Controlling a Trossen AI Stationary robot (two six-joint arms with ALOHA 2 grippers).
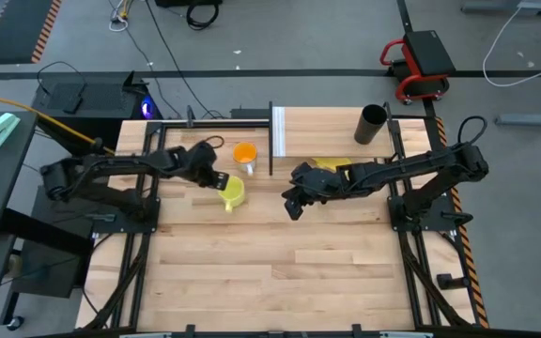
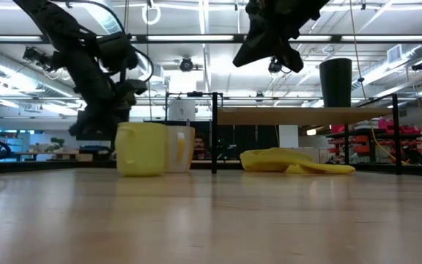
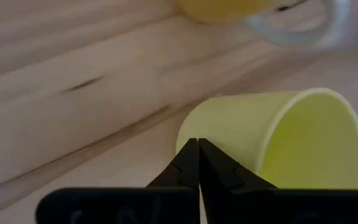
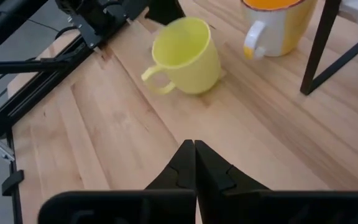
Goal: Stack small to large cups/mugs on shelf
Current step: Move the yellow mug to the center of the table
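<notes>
Glossy yellow mug (image 1: 233, 192), round and handled, on pale plank surface (image 1: 270, 272), beside orange cup (image 1: 244, 156). Tall black cup (image 1: 372, 124) up on light-wood shelf (image 1: 332, 125); limp yellow thing (image 2: 297, 161) beneath. Left claw (image 1: 220, 178) pinched closed, just behind the mug; right claw (image 1: 293, 208) closed too, hovering apart.

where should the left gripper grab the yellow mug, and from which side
Probably the rim of the yellow mug, from above. It stands upright with its mouth open, and its handle points away from the left gripper, which sits beside it with fingers shut. One finger inside the wall, one outside, on the side away from the orange cup.
</notes>
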